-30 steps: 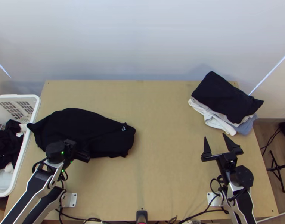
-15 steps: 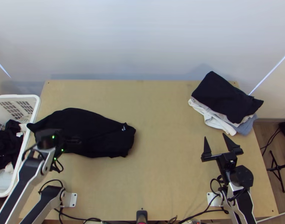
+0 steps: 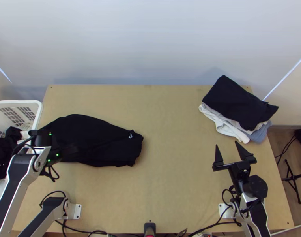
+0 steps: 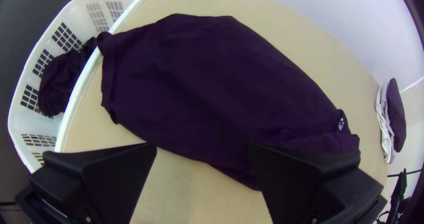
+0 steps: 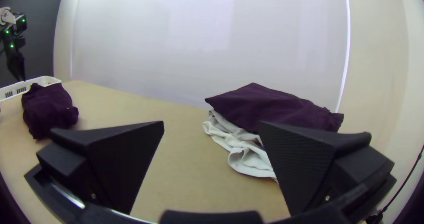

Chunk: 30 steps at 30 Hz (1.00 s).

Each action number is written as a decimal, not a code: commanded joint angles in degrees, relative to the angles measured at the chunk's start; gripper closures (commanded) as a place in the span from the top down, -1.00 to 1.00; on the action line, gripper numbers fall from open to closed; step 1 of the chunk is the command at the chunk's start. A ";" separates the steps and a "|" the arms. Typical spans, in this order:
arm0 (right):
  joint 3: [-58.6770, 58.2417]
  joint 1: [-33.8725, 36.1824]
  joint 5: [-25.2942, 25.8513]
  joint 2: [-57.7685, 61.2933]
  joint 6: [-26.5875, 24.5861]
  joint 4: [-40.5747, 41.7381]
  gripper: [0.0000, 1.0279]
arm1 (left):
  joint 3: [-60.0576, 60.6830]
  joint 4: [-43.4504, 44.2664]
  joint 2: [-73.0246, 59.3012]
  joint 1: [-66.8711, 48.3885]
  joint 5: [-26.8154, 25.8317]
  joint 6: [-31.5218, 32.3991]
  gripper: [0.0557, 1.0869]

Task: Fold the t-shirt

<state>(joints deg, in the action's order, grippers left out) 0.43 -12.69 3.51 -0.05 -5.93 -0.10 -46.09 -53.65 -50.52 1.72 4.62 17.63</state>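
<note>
Black t-shirt (image 3: 101, 138) lies partly folded over on the left part of the table (image 3: 170, 185), one end at the rim of the white basket (image 3: 40, 108). Left claw (image 3: 71, 151) is above the cloth, fingers (image 4: 115, 175) wide apart, nothing gripped; right claw (image 3: 227, 144), well apart from the shirt, is likewise wide and empty, near the stack of folded clothes (image 3: 239, 104).

left claw (image 3: 66, 152) and right claw (image 3: 227, 143) both have fingers parted.
</note>
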 commanded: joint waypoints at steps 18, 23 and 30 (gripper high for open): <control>14.69 -10.60 -0.52 13.77 -5.40 -6.32 0.93 | -0.76 -4.01 5.35 6.99 -0.05 1.44 0.93; 31.92 -26.42 0.01 37.06 -7.60 -14.76 0.93 | 0.12 -3.57 5.79 7.07 -0.05 1.36 0.93; 43.34 -45.94 5.46 61.58 -18.94 -13.17 0.93 | 0.21 -0.58 5.26 7.16 0.12 0.13 0.93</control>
<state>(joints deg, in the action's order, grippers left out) 31.40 -42.44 5.76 38.65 -16.97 -12.64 -46.17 -56.60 -44.95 8.71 4.54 18.46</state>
